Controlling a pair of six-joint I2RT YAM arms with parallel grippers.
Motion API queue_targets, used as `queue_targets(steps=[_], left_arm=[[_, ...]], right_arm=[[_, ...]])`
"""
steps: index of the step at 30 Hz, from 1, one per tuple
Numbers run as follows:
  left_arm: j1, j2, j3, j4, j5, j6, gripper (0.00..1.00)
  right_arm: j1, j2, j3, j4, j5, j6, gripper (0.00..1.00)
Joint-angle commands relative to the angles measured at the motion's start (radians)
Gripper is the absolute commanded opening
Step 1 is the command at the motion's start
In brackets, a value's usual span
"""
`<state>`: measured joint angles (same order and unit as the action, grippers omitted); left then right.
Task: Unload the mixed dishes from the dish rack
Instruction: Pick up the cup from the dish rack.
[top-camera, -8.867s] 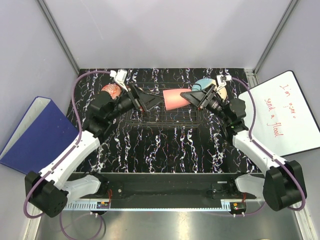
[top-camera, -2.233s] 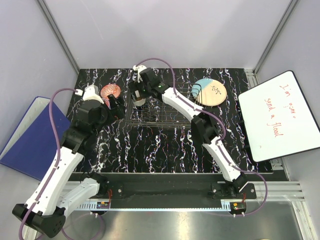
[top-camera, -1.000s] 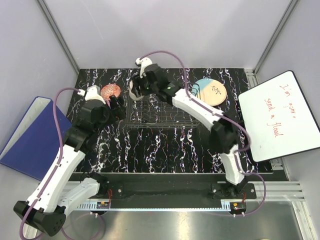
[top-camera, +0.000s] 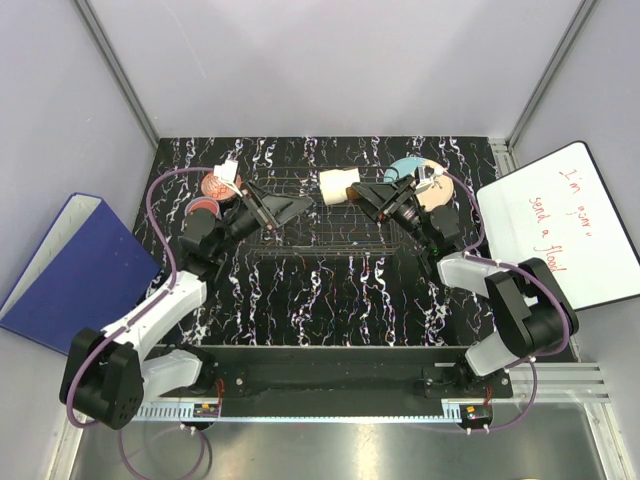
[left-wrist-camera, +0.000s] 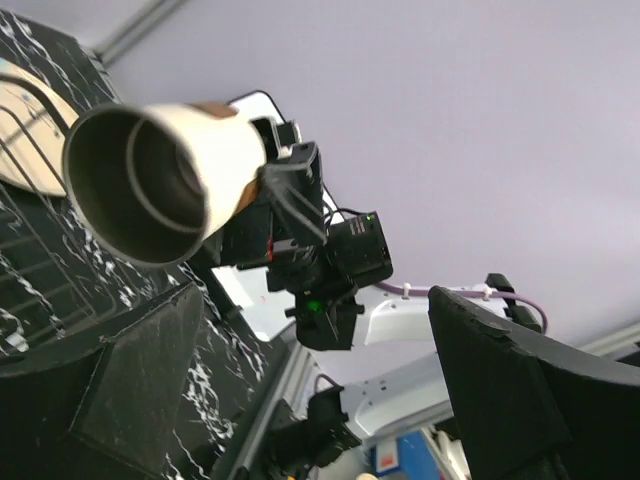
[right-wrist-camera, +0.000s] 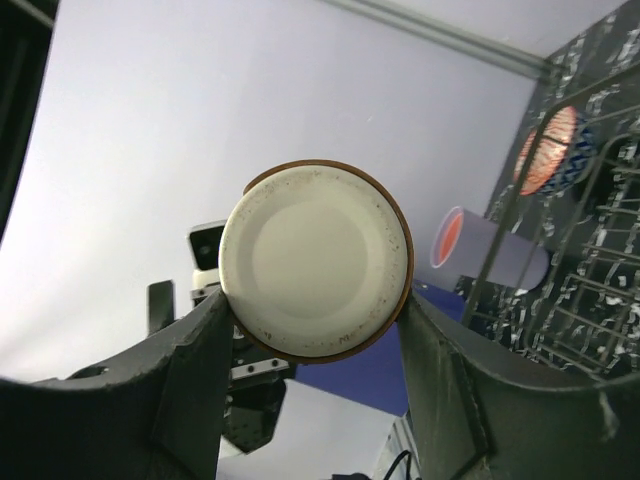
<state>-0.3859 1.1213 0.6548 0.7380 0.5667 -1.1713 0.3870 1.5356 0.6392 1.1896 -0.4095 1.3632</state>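
Observation:
My right gripper (top-camera: 357, 190) is shut on the whitish cup (top-camera: 334, 187) and holds it sideways above the back of the dish rack (top-camera: 330, 232). In the right wrist view the cup's base (right-wrist-camera: 315, 260) sits clamped between both fingers (right-wrist-camera: 190, 390). My left gripper (top-camera: 290, 208) is open and empty over the rack's left side. Its wrist view looks into the cup's mouth (left-wrist-camera: 150, 180). The light-blue-and-cream plate (top-camera: 432, 188) lies right of the rack, partly under my right arm. The red-orange bowl (top-camera: 214, 184) is left of the rack. A lavender cup (right-wrist-camera: 495, 252) lies on its side left of the rack.
A blue binder (top-camera: 70, 265) leans at the left outside the table. A whiteboard (top-camera: 565, 225) with red writing lies at the right edge. Rack wires (right-wrist-camera: 585, 270) fill the right of the right wrist view. Grey walls enclose the back and sides.
My right gripper has come back from the rack's far-left corner to its middle back, now carrying the whitish cup. My left gripper has swung from beside the bowl to over the rack's left side.

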Motion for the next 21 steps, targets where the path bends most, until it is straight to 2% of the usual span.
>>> queue_targets(steps=[1, 16, 18, 19, 21], left_arm=[[-0.001, -0.009, -0.017, 0.19, 0.058, -0.053, 0.99], [-0.039, 0.063, 0.035, 0.181, 0.065, -0.039, 0.95], [-0.042, 0.067, 0.035, 0.187, 0.067, -0.037, 0.91], [-0.045, 0.069, 0.035, 0.189, 0.068, -0.036, 0.85], [-0.047, 0.069, 0.039, 0.189, 0.076, -0.033, 0.56]], right_arm=[[0.009, -0.038, 0.028, 0.378, -0.061, 0.051, 0.0], [0.138, 0.044, 0.097, 0.361, -0.101, 0.001, 0.0], [0.15, 0.058, 0.106, 0.36, -0.112, 0.002, 0.0], [0.151, 0.063, 0.108, 0.358, -0.114, 0.004, 0.0], [0.153, 0.064, 0.103, 0.352, -0.112, 0.005, 0.0]])
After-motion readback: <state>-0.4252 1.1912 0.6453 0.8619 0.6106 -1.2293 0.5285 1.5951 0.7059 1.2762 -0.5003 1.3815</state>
